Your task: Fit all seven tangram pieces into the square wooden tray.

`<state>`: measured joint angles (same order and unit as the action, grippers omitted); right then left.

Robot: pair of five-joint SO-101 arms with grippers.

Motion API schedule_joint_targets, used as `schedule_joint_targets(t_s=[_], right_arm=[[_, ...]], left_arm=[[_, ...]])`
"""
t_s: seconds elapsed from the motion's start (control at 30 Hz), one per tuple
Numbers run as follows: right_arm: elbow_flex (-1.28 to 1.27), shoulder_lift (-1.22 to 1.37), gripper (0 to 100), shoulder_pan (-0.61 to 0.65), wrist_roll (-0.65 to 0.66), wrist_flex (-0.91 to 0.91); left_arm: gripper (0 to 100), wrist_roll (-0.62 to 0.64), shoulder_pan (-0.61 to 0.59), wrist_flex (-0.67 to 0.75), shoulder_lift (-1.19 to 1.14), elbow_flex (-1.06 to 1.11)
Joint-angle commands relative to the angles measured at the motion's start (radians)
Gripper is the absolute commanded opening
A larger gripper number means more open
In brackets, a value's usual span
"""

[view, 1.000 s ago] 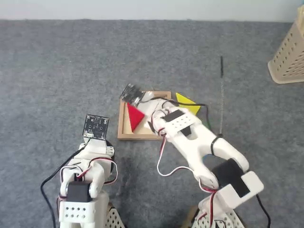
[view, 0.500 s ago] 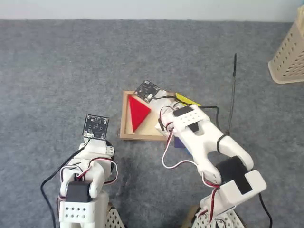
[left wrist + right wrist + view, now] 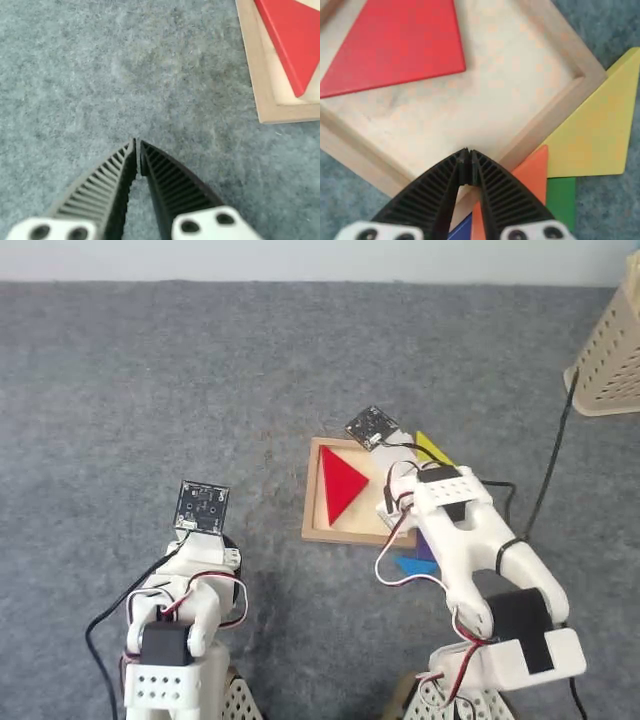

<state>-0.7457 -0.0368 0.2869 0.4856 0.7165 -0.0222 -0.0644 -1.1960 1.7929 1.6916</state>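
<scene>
— Tray location first, please?

— The square wooden tray (image 3: 340, 537) lies on the grey carpet (image 3: 150, 370), in front of the right arm. A red triangle (image 3: 340, 482) sits flat inside it, on the half nearer the left arm. By my count that is one piece seated and six to go.

— And the claws?

— The right gripper (image 3: 468, 151) has its jaws pressed together on nothing, with the tips poised right at the tray's inner rim. The left gripper (image 3: 137, 144) is likewise closed and empty, hanging over bare carpet well apart from the tray.

— Where are the loose pieces?

— They are crowded against the tray's outer edge by the right arm. The yellow triangle (image 3: 592, 130) touches the rim, the orange piece (image 3: 532, 170) is beside it, and the green piece (image 3: 561, 200) and blue piece (image 3: 462, 227) are packed in close.

— What worries you?

— Closed tips that near the rim could shove the tray across the carpet and jolt the red triangle out of place. The pieces are thin and bunched together. Opening the jaws among them risks nudging a neighbour, or pinching two at once.
</scene>
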Motion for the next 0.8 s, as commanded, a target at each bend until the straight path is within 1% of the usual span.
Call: schedule_joint_targets(t_s=[0.0,0.2,0.4,0.5,0.7,0.77], right_arm=[[0.003,-0.065,0.7,0.008,0.017,0.018],[0.017,-0.120,0.9,0.145,0.017,-0.010],[0.020,-0.018,0.9,0.220,0.018,-0.196],[0.020,0.038,0.8,0.265,0.025,-0.255],[0.032,0.042,0.8,0.308,0.025,-0.266],[0.031,0.036,0.7,0.302,0.021,-0.248]], left_arm=[[1,0.009,-0.005,-0.005,0.003,-0.005],[1,0.009,-0.005,-0.005,0.003,-0.005],[1,0.009,-0.005,-0.005,0.003,-0.005],[1,0.009,-0.005,-0.005,0.003,-0.005],[1,0.009,-0.005,-0.005,0.003,-0.005],[1,0.009,-0.005,-0.005,0.003,-0.005]])
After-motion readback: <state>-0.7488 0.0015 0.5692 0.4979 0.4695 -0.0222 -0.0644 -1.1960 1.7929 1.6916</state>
